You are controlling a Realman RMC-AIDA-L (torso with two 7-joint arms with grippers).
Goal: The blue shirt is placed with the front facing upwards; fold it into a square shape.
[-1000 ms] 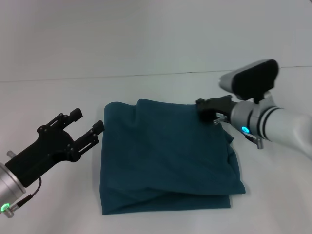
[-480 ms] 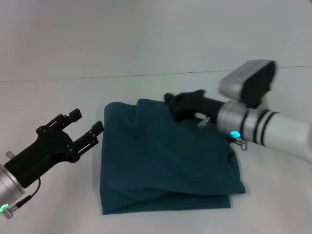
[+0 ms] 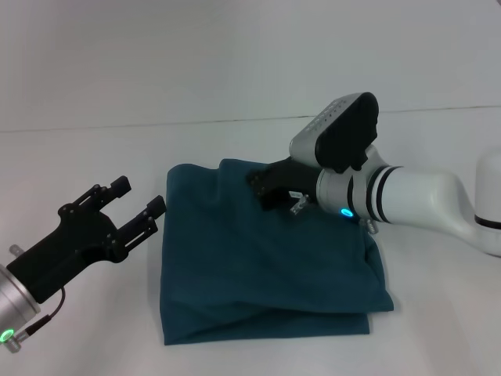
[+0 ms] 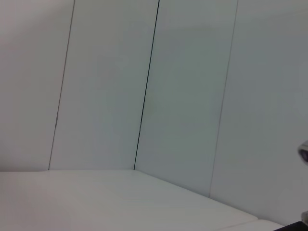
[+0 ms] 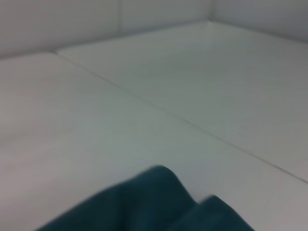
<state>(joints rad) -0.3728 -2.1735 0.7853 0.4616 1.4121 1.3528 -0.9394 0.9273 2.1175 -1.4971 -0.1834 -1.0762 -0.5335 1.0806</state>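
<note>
The blue shirt (image 3: 266,258) lies on the white table as a rough square of plain teal, with soft folds along its near and right edges. A rounded bit of the shirt (image 5: 154,202) also shows in the right wrist view. My right gripper (image 3: 264,188) is over the shirt's far middle part, its arm reaching in from the right. Whether it touches the cloth cannot be made out. My left gripper (image 3: 141,194) stands open just off the shirt's left edge, with nothing between its fingers. The left wrist view shows only table, wall panels and a bit of my other arm.
The white table (image 3: 94,329) stretches around the shirt on all sides. A seam in the table (image 3: 117,127) runs across behind the shirt. Pale wall panels (image 4: 192,96) stand beyond.
My right gripper has swung left from the shirt's far right corner to over its far middle. The shirt's outline and the left arm are unchanged.
</note>
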